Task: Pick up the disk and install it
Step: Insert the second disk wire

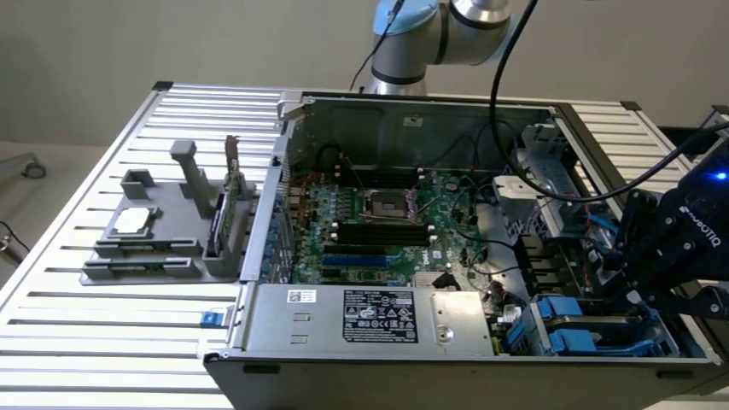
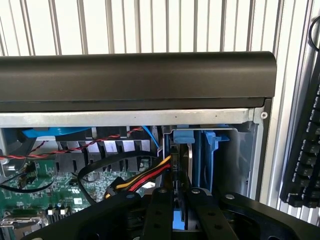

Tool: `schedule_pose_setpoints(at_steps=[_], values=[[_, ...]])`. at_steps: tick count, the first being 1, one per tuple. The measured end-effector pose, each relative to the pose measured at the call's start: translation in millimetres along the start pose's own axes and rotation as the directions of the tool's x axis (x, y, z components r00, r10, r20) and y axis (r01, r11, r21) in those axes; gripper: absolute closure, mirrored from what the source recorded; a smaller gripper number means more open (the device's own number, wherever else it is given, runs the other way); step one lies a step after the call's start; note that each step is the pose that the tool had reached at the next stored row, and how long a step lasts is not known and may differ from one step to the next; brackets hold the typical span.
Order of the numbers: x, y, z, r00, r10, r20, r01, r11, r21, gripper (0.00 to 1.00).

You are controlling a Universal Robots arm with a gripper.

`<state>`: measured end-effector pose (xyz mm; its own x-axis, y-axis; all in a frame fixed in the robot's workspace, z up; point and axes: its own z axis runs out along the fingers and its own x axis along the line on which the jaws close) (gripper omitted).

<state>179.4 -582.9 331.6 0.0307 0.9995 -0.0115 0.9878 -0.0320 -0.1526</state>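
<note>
The disk stands on edge in the wrist view, a thin silver plate with a blue carrier bracket at its top, set into the drive bay at the corner of the open computer case. My gripper is shut on it, with one black finger on each side of the blue and silver edge. In the exterior view my gripper hangs over the bay at the case's near right corner, above the blue carrier parts. The disk's label side is hidden.
A second blue bracket sits right beside the disk. Red, yellow and black cables run close to the bay. The case's black front panel and metal rim border it. A keyboard lies outside. The power supply lies at the exterior view's bottom centre and the parts fixture on its left.
</note>
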Motion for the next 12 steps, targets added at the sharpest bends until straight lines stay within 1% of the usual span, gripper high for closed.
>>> schedule_pose_setpoints(at_steps=[12], values=[[0.1,0.1,0.2,1.0,0.0,-0.0001,0.0,1.0,-0.0001,0.84]])
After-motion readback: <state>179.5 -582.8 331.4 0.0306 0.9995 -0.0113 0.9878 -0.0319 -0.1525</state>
